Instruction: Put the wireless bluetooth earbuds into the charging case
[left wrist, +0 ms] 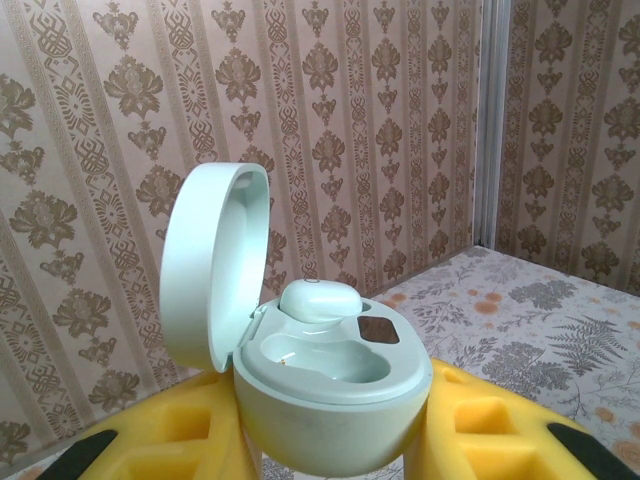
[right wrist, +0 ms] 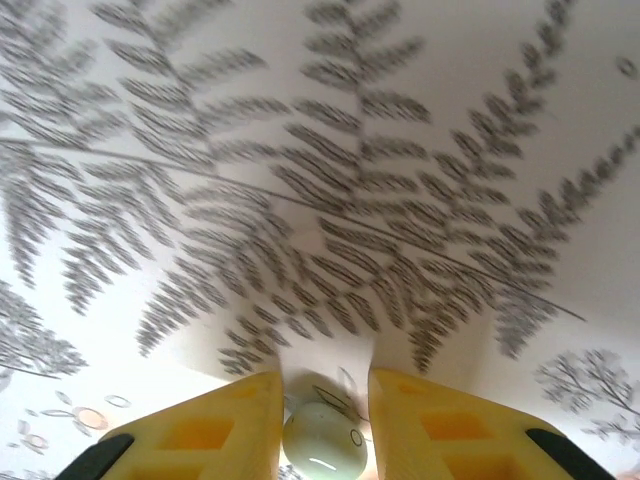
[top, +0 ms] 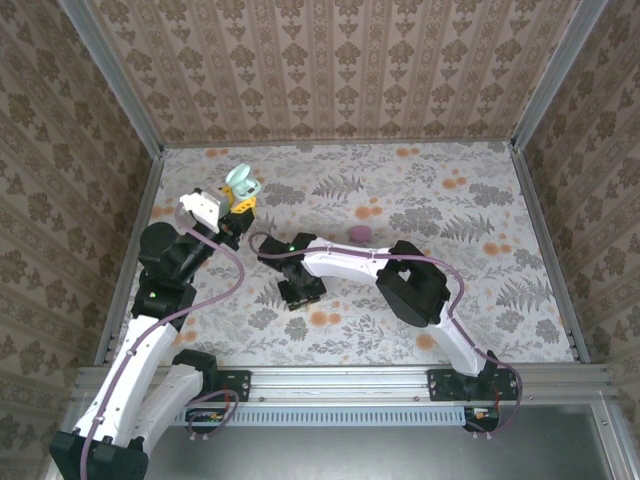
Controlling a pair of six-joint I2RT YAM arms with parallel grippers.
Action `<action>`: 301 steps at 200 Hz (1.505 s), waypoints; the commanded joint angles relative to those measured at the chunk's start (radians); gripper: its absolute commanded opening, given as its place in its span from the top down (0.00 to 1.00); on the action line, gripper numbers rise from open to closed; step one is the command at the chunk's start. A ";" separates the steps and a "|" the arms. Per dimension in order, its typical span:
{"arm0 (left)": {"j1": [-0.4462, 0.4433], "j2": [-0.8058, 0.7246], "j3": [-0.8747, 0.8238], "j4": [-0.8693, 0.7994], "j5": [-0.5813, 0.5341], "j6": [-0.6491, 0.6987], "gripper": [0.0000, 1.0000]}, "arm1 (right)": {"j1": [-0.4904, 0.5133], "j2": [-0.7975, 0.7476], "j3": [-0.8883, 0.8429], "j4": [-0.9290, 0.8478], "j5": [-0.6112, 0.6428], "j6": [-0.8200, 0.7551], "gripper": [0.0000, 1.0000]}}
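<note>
The right end effector (right wrist: 325, 395) stood low over the bench (top: 470, 300), near its middle and pointing down. Its yellow fingers (right wrist: 215, 430) were drawn in until only a narrow gap was left. In that gap sat a pale mint earbud (right wrist: 322, 447), filling it from side to side, so both pads looked to be pinching it. Whether the bud was lifted clear of the fern-patterned surface I could not tell.

Over at the far left, the left end effector (top: 238, 205) was raised above the bench and closed around the lower half of the mint charging case (left wrist: 335, 400), gripping it on both sides. The case sat upright with its lid (left wrist: 205, 270) swung open to the left. A second earbud (left wrist: 320, 298) lay seated in the far socket, while the near socket (left wrist: 315, 362) showed its hollow. The pinched bud was well apart from the case, to its right and nearer. A pink oval case (top: 360, 235) lay on the bench near the right end effector, farther off and to its right.
</note>
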 commanded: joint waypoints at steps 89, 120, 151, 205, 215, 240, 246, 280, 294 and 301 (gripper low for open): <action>-0.002 0.028 -0.005 0.048 0.020 -0.022 0.69 | -0.032 -0.194 -0.251 -0.030 0.047 -0.090 0.65; -0.004 0.032 0.000 0.045 0.017 -0.021 0.69 | -0.044 -0.251 -0.336 0.014 0.035 -0.033 0.65; -0.006 0.036 0.002 0.044 0.017 -0.022 0.69 | -0.076 -0.335 -0.423 0.103 0.024 -0.005 0.65; -0.013 0.038 0.000 0.047 0.009 -0.021 0.69 | -0.057 -0.295 -0.354 0.178 -0.068 -0.058 0.58; -0.015 0.036 0.000 0.046 0.006 -0.020 0.69 | -0.052 -0.270 -0.334 0.158 -0.056 -0.060 0.58; -0.016 0.033 -0.001 0.043 0.003 -0.021 0.69 | -0.045 -0.227 -0.311 0.128 -0.035 -0.071 0.57; -0.016 0.033 -0.002 0.042 0.003 -0.020 0.69 | -0.044 -0.219 -0.306 0.123 -0.034 -0.076 0.57; -0.016 0.036 -0.001 0.045 0.001 -0.019 0.69 | -0.029 -0.179 -0.272 0.086 -0.039 -0.101 0.57; -0.016 0.038 -0.002 0.047 0.001 -0.018 0.69 | -0.023 -0.166 -0.261 0.073 -0.041 -0.106 0.57; -0.017 0.039 -0.002 0.046 0.000 -0.020 0.69 | -0.020 -0.159 -0.256 0.064 -0.039 -0.107 0.59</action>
